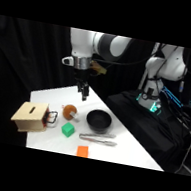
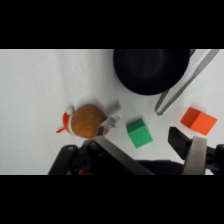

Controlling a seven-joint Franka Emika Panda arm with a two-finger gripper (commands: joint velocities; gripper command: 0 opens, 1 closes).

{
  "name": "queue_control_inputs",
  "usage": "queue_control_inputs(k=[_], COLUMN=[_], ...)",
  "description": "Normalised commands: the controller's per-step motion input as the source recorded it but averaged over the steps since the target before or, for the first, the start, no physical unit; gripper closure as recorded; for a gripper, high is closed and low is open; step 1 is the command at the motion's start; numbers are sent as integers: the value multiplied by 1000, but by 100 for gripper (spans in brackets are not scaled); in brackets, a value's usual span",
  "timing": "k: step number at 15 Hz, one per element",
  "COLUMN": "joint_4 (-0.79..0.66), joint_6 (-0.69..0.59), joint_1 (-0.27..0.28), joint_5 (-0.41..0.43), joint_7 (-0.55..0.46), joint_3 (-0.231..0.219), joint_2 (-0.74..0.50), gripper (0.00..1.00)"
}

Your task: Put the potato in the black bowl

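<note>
The potato (image 1: 70,112) is a small orange-brown lump lying on the white table, left of the glossy black bowl (image 1: 99,120). My gripper (image 1: 84,94) hangs above the table, a little behind and above the potato, holding nothing. In the wrist view the potato (image 2: 87,120) lies at lower left, just beyond my left finger (image 2: 112,150), and the black bowl (image 2: 150,70) fills the top centre. The gripper (image 2: 152,145) is open, its fingers standing wide apart.
A green cube (image 1: 67,129) sits in front of the potato, with an orange cube (image 1: 82,151) at the table's front edge. Metal tongs (image 1: 98,140) lie in front of the bowl. A wooden box (image 1: 30,116) stands at the left end.
</note>
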Motion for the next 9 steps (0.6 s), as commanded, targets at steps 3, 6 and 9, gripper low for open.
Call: queue_control_inputs(k=[3,6,9], joint_4=[349,219,188], joint_6=[107,276,308], joint_1=[-78,-47,-37], joint_5=[48,43,60], joint_7=[131,161,147], joint_3=[-56,-42,-38], joint_2=[308,330,369], gripper=[0,0,0])
